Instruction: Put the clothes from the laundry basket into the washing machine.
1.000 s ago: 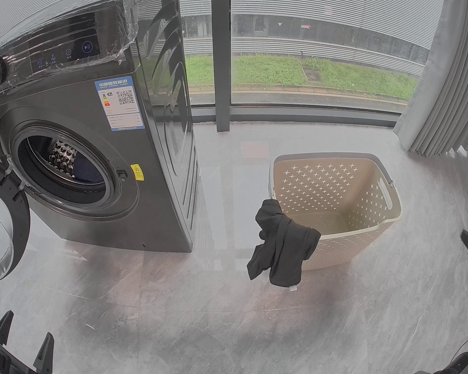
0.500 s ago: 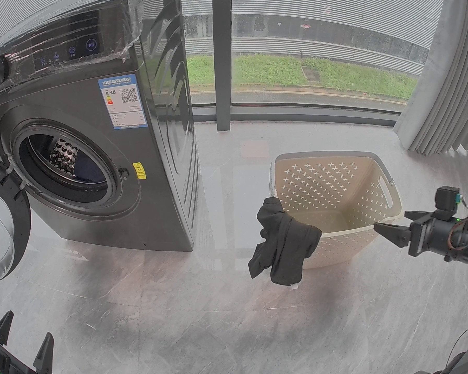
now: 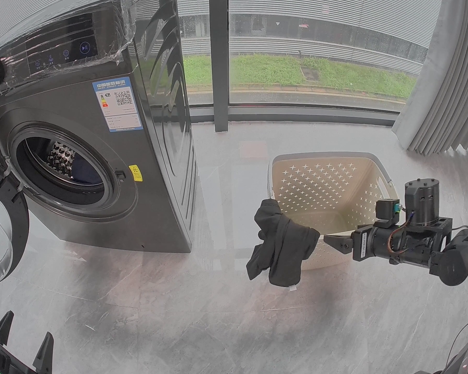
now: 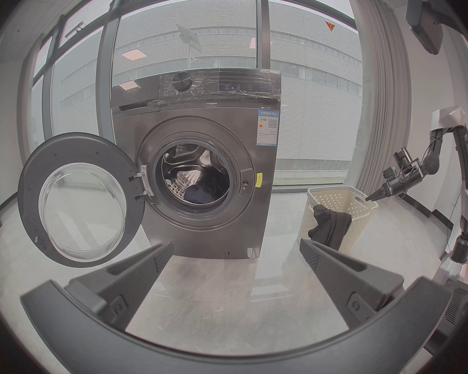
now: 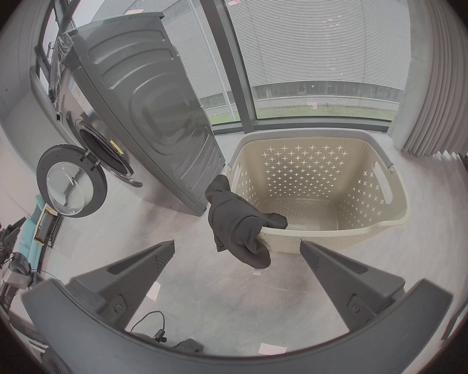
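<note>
Hanging over the rim of the basket (image 3: 385,174), a dark garment (image 3: 283,245) was seen; the right gripper (image 3: 334,243) was held spread near it, the left gripper (image 3: 27,326) spread too, well apart.

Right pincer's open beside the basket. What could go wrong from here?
1. The dark garment hangs mostly outside the laundry basket rim; a nudge from the right pincer may drop it onto the floor.
2. Closing at the rim may pinch the wall too and drag the basket along.

One washing machine (image 3: 88,131), one laundry basket (image 3: 327,156), one dark garment (image 3: 283,245), one left claw (image 4: 236,246), one right claw (image 5: 236,246).
</note>
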### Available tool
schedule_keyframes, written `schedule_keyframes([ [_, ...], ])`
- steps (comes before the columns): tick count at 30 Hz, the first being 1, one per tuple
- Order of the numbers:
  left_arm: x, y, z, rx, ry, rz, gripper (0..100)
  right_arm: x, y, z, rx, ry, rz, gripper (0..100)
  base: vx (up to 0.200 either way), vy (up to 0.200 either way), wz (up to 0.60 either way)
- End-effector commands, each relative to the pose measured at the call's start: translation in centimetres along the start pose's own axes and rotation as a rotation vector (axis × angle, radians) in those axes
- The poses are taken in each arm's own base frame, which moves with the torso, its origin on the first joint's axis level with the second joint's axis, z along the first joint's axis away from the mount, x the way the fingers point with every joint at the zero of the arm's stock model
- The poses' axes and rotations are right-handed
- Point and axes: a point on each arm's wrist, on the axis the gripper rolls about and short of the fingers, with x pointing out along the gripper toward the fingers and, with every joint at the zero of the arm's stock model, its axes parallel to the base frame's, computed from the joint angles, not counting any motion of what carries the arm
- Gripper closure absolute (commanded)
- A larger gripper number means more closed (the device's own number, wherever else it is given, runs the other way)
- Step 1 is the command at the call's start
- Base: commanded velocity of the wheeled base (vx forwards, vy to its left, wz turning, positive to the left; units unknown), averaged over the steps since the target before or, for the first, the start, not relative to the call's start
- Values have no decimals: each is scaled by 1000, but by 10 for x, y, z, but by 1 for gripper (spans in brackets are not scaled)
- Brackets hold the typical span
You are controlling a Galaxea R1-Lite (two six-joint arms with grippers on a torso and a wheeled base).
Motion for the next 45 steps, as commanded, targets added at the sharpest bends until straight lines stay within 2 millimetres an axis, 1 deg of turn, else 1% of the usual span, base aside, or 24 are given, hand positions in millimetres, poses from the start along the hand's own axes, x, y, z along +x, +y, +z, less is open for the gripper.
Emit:
schedule_keyframes([
  [1, 0, 0, -5, -2, 2, 1, 0, 31, 1, -17, 0, 66, -5, 0, 0, 0, 0],
  [2, 0, 0, -5, -2, 2, 1, 0, 31, 1, -17, 0, 66, -5, 0, 0, 0, 0],
  [3, 0, 0, -5, -2, 2, 1, 0, 37, 1, -20, -2, 66, -3, 0, 0, 0, 0],
  [13, 0, 0, -5, -3, 2, 2, 0, 69, 4, -39, -18, 73, -3, 0, 0, 0, 0],
  [24, 0, 0, -5, -5, 2, 2, 0, 103, 6, -41, -25, 49, -1, 0, 0, 0, 0],
  [26, 0, 0, -5, -3, 2, 2, 0, 107, 7, -41, -26, 44, 2, 0, 0, 0, 0],
  [34, 0, 0, -5, -6, 2, 5, 0, 111, 9, -46, -32, 54, -18, 0, 0, 0, 0],
  [39, 0, 0, -5, -6, 2, 5, 0, 108, 9, -47, -32, 60, -21, 0, 200, 0, 0],
  [40, 0, 0, -5, -6, 2, 5, 0, 104, 9, -47, -33, 63, -21, 0, 200, 0, 0],
  [45, 0, 0, -5, -6, 2, 5, 0, 103, 9, -47, -34, 63, -23, 0, 0, 0, 0],
])
